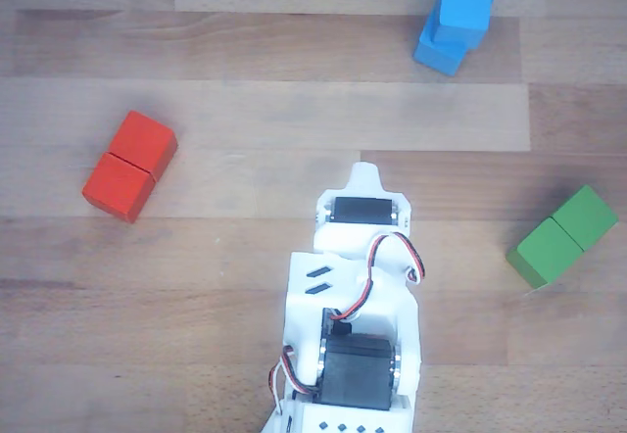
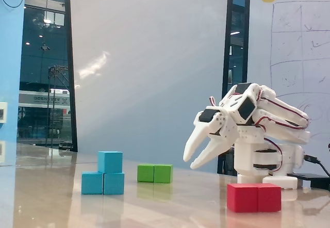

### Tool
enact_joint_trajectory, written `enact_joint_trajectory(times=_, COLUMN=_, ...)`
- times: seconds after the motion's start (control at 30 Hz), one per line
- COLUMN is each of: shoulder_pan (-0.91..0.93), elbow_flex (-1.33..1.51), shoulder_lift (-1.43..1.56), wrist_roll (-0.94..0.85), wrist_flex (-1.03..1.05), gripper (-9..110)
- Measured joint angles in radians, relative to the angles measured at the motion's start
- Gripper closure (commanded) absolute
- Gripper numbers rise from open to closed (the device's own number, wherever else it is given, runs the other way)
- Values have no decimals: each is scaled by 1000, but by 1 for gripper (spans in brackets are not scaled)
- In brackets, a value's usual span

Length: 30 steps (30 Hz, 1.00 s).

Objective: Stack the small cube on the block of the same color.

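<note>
The small light-blue cube [image 1: 463, 4] sits on top of the blue oblong block [image 1: 438, 49] at the far right of the wooden table in the other view. In the fixed view the cube [image 2: 110, 161] rests on the block [image 2: 102, 183], over its right half. My gripper [image 2: 189, 163] hangs above the table, well apart from the stack, with its jaws a little open and nothing between them. In the other view its white tip [image 1: 364, 170] shows near the table's middle.
A red oblong block [image 1: 129, 166] lies at the left and a green oblong block [image 1: 562, 236] at the right of the other view. In the fixed view the red block [image 2: 254, 197] is in front of the arm's base and the green block [image 2: 154, 173] lies to the right of the stack.
</note>
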Motion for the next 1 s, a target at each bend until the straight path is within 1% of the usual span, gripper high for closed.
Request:
enact_joint_trajectory(times=0.37, shoulder_pan=-46, elbow_flex=0, shoulder_lift=0, wrist_roll=0, wrist_flex=0, gripper=94)
enact_joint_trajectory(times=1.0, shoulder_pan=-46, elbow_flex=0, shoulder_lift=0, wrist_roll=0, wrist_flex=0, gripper=94)
